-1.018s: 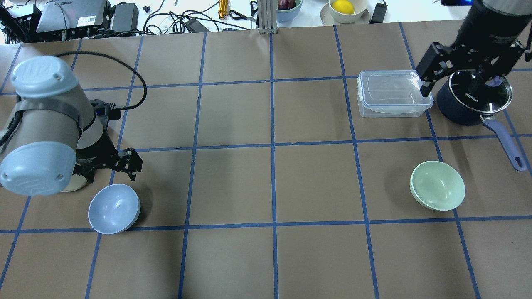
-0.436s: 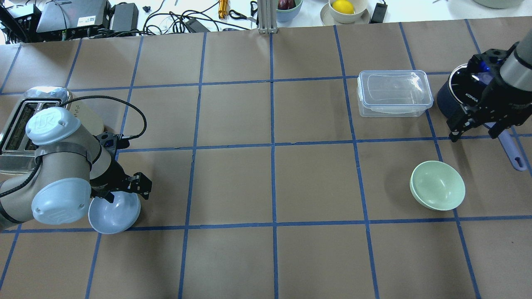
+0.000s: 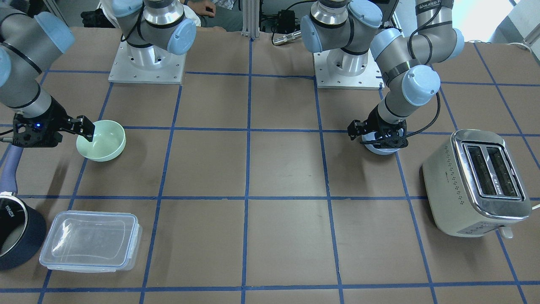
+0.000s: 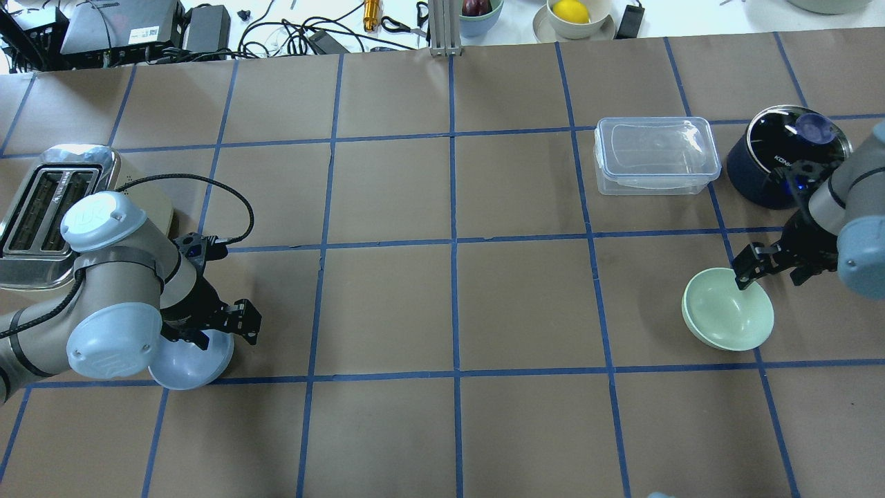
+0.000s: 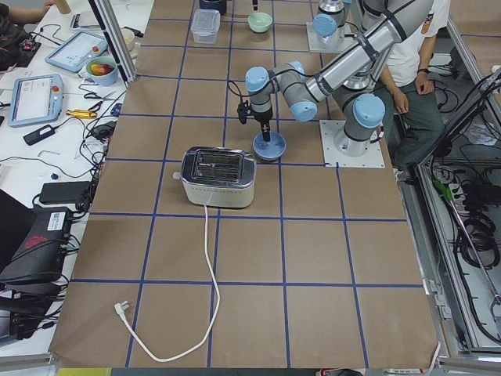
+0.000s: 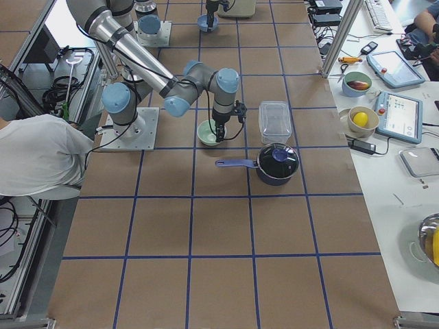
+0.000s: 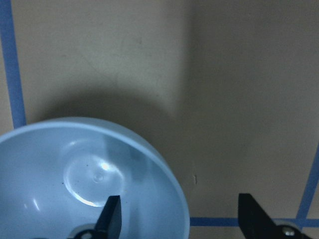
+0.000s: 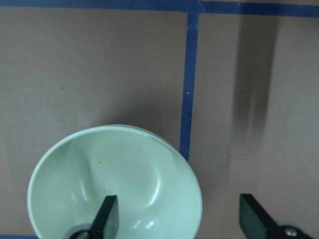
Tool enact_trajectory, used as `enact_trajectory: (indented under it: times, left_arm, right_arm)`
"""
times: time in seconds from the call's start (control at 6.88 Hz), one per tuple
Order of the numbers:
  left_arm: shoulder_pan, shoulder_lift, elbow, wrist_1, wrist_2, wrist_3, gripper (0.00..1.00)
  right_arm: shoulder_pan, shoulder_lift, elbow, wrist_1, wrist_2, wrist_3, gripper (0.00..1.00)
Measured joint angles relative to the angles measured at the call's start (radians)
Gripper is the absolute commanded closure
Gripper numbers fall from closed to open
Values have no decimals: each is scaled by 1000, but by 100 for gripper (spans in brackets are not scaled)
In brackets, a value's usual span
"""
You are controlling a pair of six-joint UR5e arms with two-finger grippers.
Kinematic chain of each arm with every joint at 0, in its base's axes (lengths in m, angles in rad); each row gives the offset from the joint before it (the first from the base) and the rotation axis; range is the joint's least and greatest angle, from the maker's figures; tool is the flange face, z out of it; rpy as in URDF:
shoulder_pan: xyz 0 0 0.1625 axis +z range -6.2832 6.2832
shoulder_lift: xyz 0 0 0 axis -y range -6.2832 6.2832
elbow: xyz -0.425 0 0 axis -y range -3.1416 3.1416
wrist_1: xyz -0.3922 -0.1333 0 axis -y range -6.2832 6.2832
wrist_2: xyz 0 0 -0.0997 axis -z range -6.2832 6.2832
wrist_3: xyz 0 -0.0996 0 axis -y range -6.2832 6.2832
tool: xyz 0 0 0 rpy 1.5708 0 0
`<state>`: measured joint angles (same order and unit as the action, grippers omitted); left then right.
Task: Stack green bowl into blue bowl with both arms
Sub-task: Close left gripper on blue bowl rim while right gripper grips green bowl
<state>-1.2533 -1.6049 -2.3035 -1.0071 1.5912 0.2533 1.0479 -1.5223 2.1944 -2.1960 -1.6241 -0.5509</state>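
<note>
The pale blue bowl (image 4: 187, 363) sits upright at the table's left, also seen in the front view (image 3: 382, 148). My left gripper (image 4: 222, 332) is open and straddles the bowl's right rim. In the left wrist view one fingertip (image 7: 110, 216) is inside the blue bowl (image 7: 75, 184) and the other is outside. The mint-green bowl (image 4: 727, 311) sits upright at the right, also seen in the front view (image 3: 101, 141). My right gripper (image 4: 769, 272) is open and straddles its far right rim. In the right wrist view one fingertip (image 8: 107, 216) is inside the green bowl (image 8: 114, 179).
A toaster (image 4: 41, 207) stands just behind the left arm, with its cord trailing off (image 5: 207, 274). A clear lidded container (image 4: 653, 155) and a navy saucepan (image 4: 774, 176) with a lid stand behind the green bowl. The pan's handle points toward the right arm.
Both arms came down to their bowls. The left gripper moved onto the blue bowl's rim. The right gripper moved from over the saucepan to the green bowl's rim.
</note>
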Motion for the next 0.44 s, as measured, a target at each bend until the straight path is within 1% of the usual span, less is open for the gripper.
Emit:
enact_trajectory:
  times: [0.15,0.29,0.44]
  left_arm:
    - [0,-6,-7,16,21,7,100]
    - [-1,-10,-4,37,61,17,100]
    - [-8,-15,-3,49,86,18,100]
  right_arm:
    - [-22,9,60,-112,3,-8,59]
    - [-40,14,89,-163,9,-17,79]
    - [-49,16,99,-177,16,-22,92]
